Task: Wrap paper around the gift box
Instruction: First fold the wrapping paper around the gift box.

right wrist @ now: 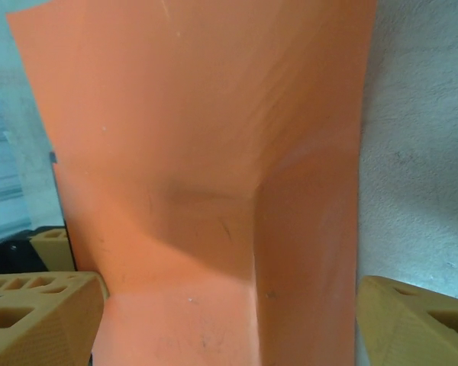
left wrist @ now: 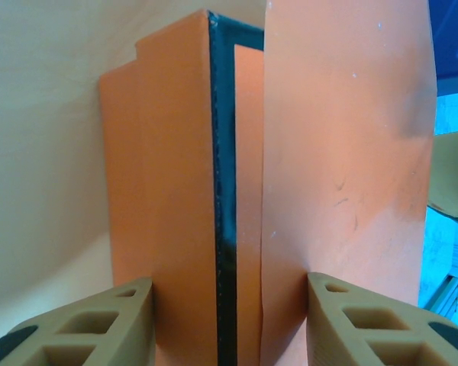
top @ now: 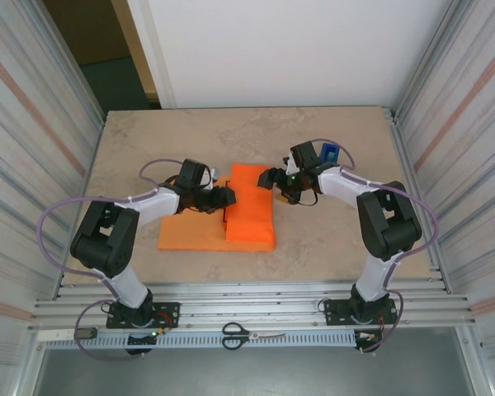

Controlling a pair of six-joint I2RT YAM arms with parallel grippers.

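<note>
Left pincer (top: 223, 198) half open, straddling the box (left wrist: 224, 229) edge; whether it grips cannot be told. Paper (top: 186, 235) lies folded over the box. Right pincer (top: 272, 178) wide open, the fold just beneath it.

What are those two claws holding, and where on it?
Cannot be told for the left gripper, which straddles the black edge of the flat red-orange gift box and the thin orange paper sheet; the right gripper holds nothing, open above it.

1 box (left wrist: 224, 229), 1 paper (top: 190, 235), 1 scissors (top: 246, 334), 1 tape disp (top: 331, 153), 2 grippers (top: 224, 196) (top: 272, 178)
</note>
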